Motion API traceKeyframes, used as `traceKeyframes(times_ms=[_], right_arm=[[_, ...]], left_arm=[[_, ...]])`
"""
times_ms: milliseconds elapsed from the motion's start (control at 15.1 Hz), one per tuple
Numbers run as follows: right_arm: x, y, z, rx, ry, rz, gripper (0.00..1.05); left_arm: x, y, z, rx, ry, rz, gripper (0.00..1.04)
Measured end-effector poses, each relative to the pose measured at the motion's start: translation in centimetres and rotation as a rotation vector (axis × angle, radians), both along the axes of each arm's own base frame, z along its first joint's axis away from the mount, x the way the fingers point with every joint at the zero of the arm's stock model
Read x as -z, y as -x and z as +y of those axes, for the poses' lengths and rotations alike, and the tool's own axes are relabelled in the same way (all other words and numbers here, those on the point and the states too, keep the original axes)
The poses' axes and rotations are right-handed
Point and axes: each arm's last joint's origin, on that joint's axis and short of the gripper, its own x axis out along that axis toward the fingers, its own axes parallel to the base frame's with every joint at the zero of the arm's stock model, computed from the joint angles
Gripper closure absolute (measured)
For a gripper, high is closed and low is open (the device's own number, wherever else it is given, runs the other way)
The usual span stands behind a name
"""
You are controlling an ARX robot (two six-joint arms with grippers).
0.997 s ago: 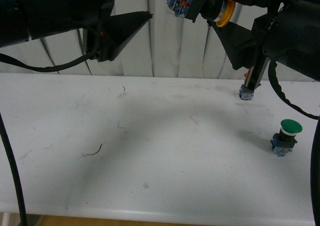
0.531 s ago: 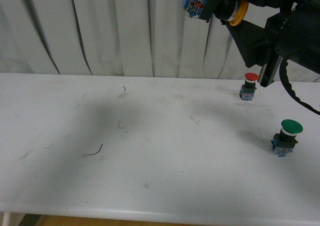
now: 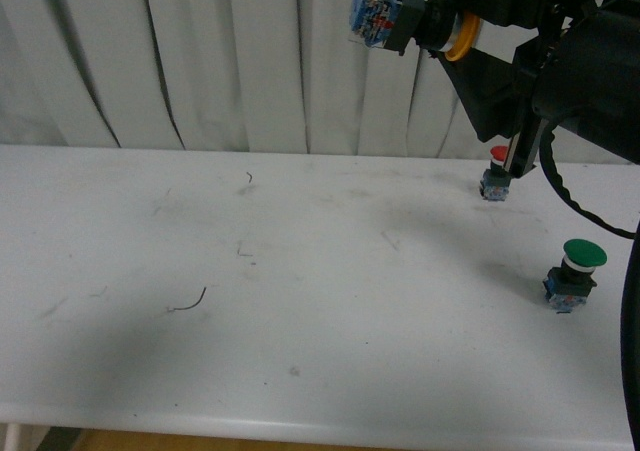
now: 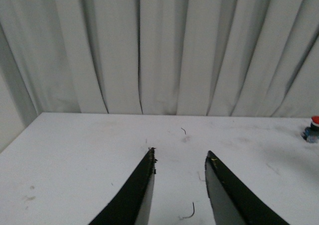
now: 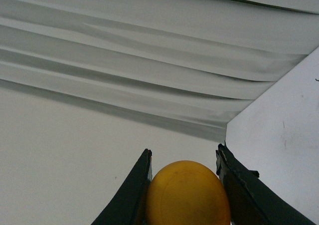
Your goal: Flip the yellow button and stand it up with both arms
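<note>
The yellow button [image 3: 420,18] hangs high in the air at the upper right of the front view, lying sideways with its blue base pointing left and its yellow cap toward the right arm. My right gripper [image 3: 455,26] is shut on it at the cap; in the right wrist view the round yellow cap [image 5: 187,195] sits squeezed between the two black fingers [image 5: 130,192]. My left gripper [image 4: 180,157] is open above the white table [image 4: 89,150], nothing between its fingers. The left arm is out of the front view.
A red-capped button [image 3: 495,176] stands at the table's back right, partly behind the right arm, and shows as the red-capped button [image 4: 314,127] in the left wrist view. A green-capped button [image 3: 573,273] stands nearer on the right. A small dark wire scrap [image 3: 190,302] lies left of centre. Pleated white curtain behind.
The left arm, up at the top left a second ago, has left the front view. The right gripper with the yellow button drifted slightly right, then back left.
</note>
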Motion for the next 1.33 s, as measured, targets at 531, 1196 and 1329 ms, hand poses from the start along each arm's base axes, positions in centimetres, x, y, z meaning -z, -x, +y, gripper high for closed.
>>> traceKeyframes(times_ms=[531,1196,1329], right_arm=[[-0.1,0.0,0.0,0.004,0.021,-0.019,0.69],[-0.2,0.1,0.5,-0.009,0.027,-0.026,0.69],[-0.2,0.1,0.5,-0.010,0.029,-0.030,0.69]], left_arm=[[4.5,2.3,3.1,-0.028,0.006,0.004,1.03],[6.3,3.5,3.0,-0.006,0.005,-0.005,1.03],[7.0,4.5,3.0,-0.005,0.006,0.045,1.03]])
